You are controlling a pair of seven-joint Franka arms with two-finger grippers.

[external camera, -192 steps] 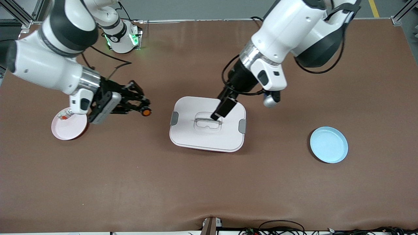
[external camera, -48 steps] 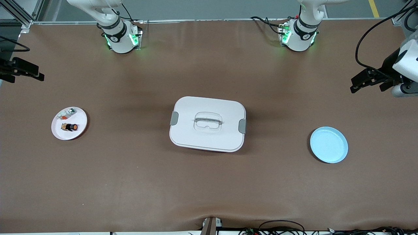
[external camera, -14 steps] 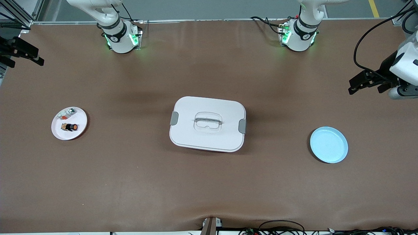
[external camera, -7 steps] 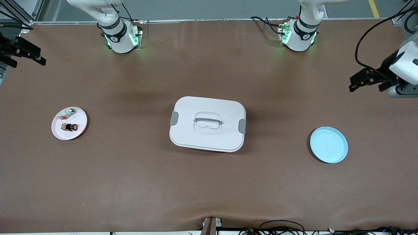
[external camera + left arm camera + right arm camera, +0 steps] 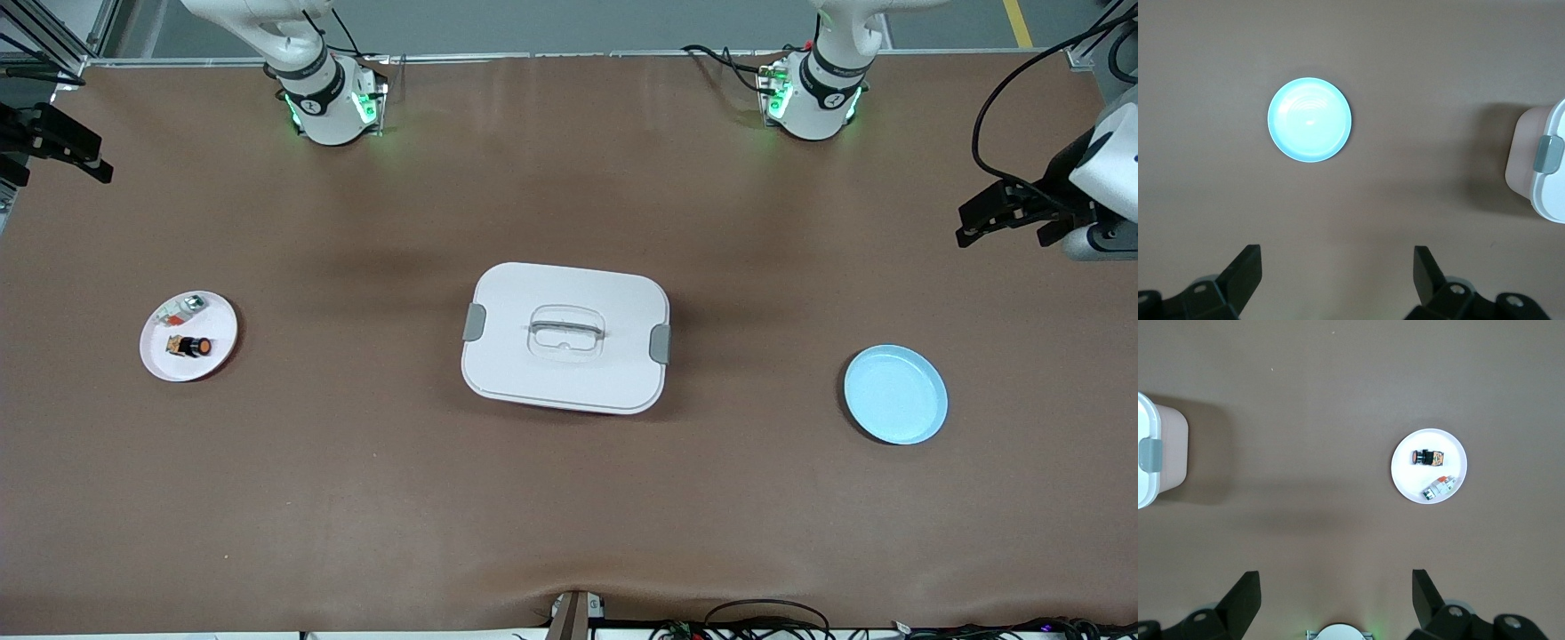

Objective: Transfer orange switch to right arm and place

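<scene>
The orange switch (image 5: 190,346) lies on its side on a small white plate (image 5: 218,351) toward the right arm's end of the table. It also shows in the right wrist view (image 5: 1426,457) on that plate (image 5: 1408,479). My right gripper (image 5: 62,147) is open and empty, high over the table's edge at that end, well away from the plate; its jaws show wide apart in the right wrist view (image 5: 1335,600). My left gripper (image 5: 1000,222) is open and empty over the left arm's end of the table, and it also shows in the left wrist view (image 5: 1338,280).
A small white-and-grey part (image 5: 182,308) shares the white plate. A white lidded box (image 5: 565,337) with grey clips stands mid-table. A light blue plate (image 5: 895,395) lies toward the left arm's end, empty, also in the left wrist view (image 5: 1309,120).
The switch, held by my right gripper 13.8 s ago, now lies on the white plate. Both arms have pulled back to the table's ends and only drift slightly.
</scene>
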